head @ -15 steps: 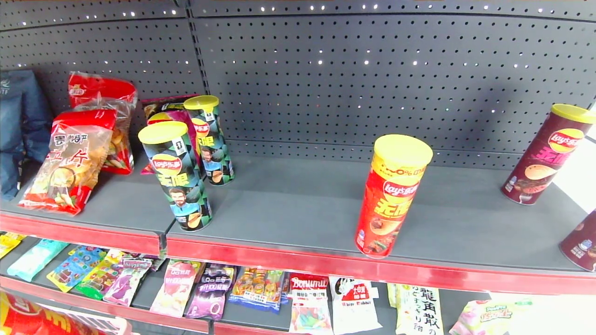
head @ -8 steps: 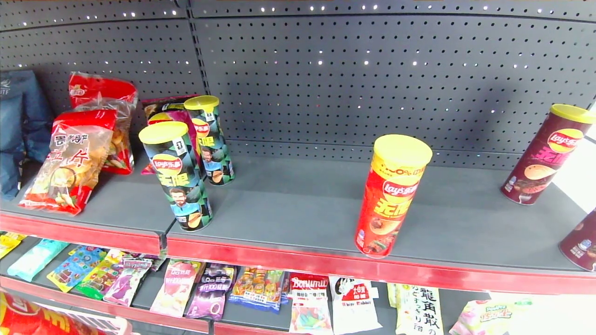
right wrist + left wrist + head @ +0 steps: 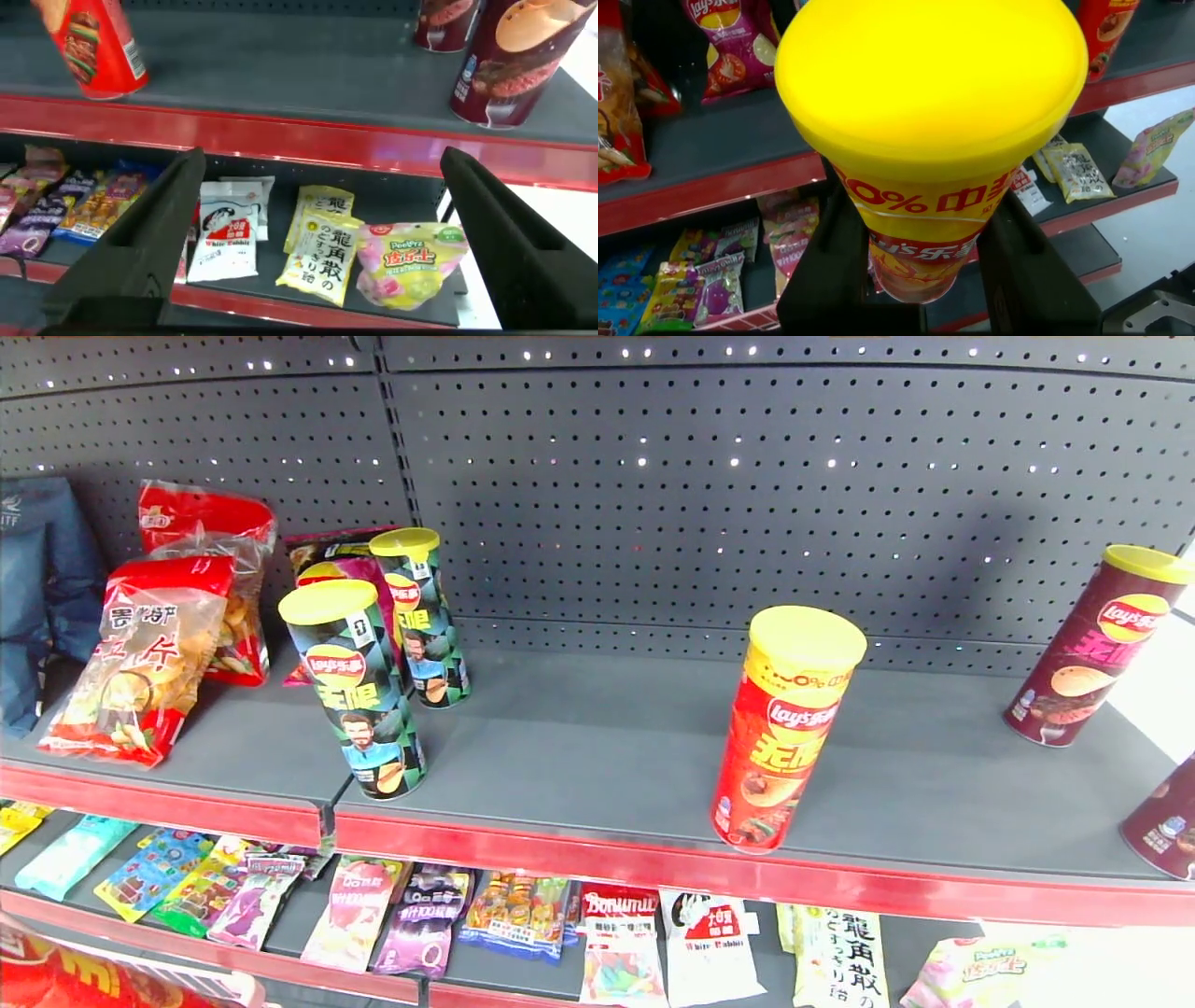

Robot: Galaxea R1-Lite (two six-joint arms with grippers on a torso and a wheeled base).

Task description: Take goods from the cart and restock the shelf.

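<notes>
**Tube gripped, not shelved**

My left gripper (image 3: 920, 280) pinches a red cardboard chip tube with a yellow plastic lid (image 3: 931, 89), held in front of the grey metal shelf with a red front edge (image 3: 607, 747). My right gripper (image 3: 322, 247) is spread wide.

My left gripper (image 3: 920, 238) is clamping both fingers against the chip can (image 3: 934, 93); my right gripper (image 3: 320, 168) is holding its fingers spread wide.

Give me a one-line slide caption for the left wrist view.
Left gripper shut on a yellow-lidded red chip can, held in front of the red-edged snack shelf.
</notes>
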